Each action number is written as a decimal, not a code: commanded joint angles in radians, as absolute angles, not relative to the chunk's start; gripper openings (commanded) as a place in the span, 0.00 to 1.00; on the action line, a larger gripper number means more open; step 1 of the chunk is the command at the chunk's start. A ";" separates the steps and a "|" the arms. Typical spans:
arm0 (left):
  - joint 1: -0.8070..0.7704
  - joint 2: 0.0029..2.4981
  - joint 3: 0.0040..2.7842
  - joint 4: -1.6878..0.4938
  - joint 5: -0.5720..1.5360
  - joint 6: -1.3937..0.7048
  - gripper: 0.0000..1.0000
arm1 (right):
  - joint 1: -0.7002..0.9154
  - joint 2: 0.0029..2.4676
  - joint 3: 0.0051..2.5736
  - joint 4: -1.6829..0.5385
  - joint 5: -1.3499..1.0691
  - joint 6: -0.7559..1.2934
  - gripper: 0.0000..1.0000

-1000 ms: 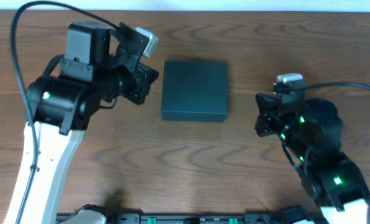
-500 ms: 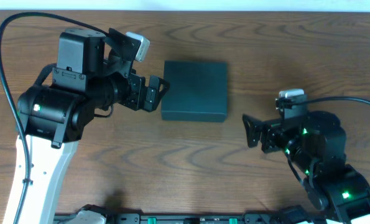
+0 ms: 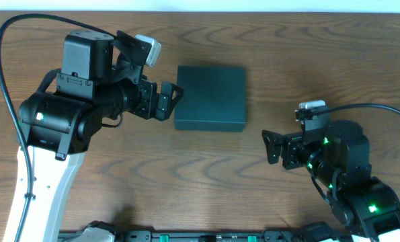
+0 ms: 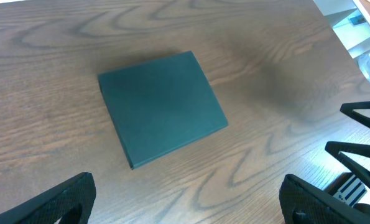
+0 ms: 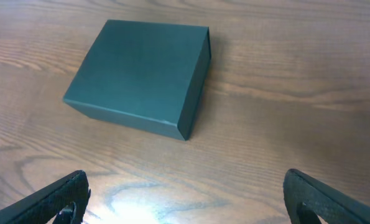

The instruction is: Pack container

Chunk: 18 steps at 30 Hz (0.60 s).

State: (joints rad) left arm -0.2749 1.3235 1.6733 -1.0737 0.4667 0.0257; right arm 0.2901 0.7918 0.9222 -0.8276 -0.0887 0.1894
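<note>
The container (image 3: 210, 97) is a dark teal-green square box lying flat on the wooden table with its lid down. My left gripper (image 3: 167, 101) hovers just left of it, open, its fingers pointing at the box's left side with nothing between them. In the left wrist view the container (image 4: 163, 107) lies ahead of the open left gripper (image 4: 188, 208). My right gripper (image 3: 269, 148) is open and empty, lower right of the box and well apart from it. The right wrist view shows the container (image 5: 138, 74) beyond the wide-spread right gripper (image 5: 191, 205).
The brown wooden table (image 3: 206, 181) stretches around the box. Black cables (image 3: 11, 40) loop off both arms. A black rail (image 3: 206, 235) runs along the table's near edge. Part of the right arm (image 4: 362, 137) shows at the right edge of the left wrist view.
Both grippers went from shut to open. The left arm barely moved. The right arm drew back toward the near edge.
</note>
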 commanded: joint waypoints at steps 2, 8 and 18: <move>-0.268 1.255 1.678 -1.108 0.389 0.054 0.95 | 0.282 0.792 0.939 -0.831 -0.082 0.189 0.99; -0.268 1.061 1.568 -1.145 0.141 0.088 0.96 | 0.282 0.792 0.939 -0.831 -0.083 0.189 0.99; -0.225 0.606 0.967 -0.834 0.086 0.175 0.96 | 0.282 0.792 0.939 -0.831 -0.083 0.189 0.99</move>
State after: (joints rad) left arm -0.2440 0.6724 1.0801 -0.8631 0.1192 0.1440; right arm 0.2901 0.7918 0.9264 -0.8303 -0.0891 0.1894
